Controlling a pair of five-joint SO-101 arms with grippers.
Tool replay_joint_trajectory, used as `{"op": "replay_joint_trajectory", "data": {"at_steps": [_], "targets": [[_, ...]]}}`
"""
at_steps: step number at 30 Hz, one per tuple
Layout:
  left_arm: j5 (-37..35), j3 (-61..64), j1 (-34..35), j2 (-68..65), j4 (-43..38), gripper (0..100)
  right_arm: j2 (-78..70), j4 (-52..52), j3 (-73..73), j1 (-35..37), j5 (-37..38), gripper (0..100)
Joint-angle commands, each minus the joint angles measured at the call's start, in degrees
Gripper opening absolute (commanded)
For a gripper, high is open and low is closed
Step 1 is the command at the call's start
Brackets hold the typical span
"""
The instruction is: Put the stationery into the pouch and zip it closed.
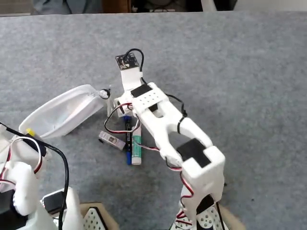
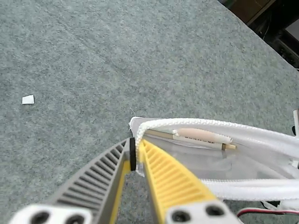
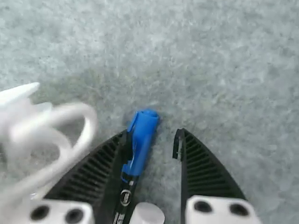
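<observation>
Carpet (image 3: pixel 224 56): marker (image 3: pixel 140 140) within right end effector (image 3: pixel 152 138).

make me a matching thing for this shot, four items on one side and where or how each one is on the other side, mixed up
Things:
1 pen
2 marker
3 left gripper
4 paper scrap

States:
A shut on the rim of the pouch
B lying alone on the table
C inside the pouch
D between the open fingers of the right gripper

Pairs: 1-C, 2-D, 3-A, 4-B
</observation>
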State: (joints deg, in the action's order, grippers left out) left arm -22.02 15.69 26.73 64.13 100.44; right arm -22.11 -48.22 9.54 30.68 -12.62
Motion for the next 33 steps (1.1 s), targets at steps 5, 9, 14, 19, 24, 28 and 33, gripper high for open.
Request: {"op": "replay_joint_trajectory", "data": {"at_steps": [5, 9, 14, 19, 24, 28, 33], "targets": [[0.1, 0.0, 0.8, 0.2, -0.5, 3, -4.4, 0.7, -5.0, -0.7, -0.5, 15.8], [0.1, 0.0, 0.8, 0.2, -0.5, 3, -6.1, 0.7, -6.5, -0.8, -0.2, 10.3], [0.1, 0.0, 0.8, 0.2, -0.5, 3, -8.4, 0.7, -8.9, -0.8, -0.1, 1.4], [0.1, 0.0, 0.8, 0.2, -0.4, 3, -8.7, 0.6, -9.2, -0.8, -0.1, 1.8], [0.1, 0.0, 0.8, 0.2, -0.4, 3, -7.4, 0.4, -9.0, -0.8, -0.1, 1.1], [0.1, 0.1, 0.8, 0.2, -0.4, 3, -1.6, -4.4, -9.7, -0.8, -0.1, 1.1], [0.1, 0.1, 0.7, 0.2, -0.5, 3, 11.2, -8.4, -10.1, -0.9, 0.0, 1.1]]}}
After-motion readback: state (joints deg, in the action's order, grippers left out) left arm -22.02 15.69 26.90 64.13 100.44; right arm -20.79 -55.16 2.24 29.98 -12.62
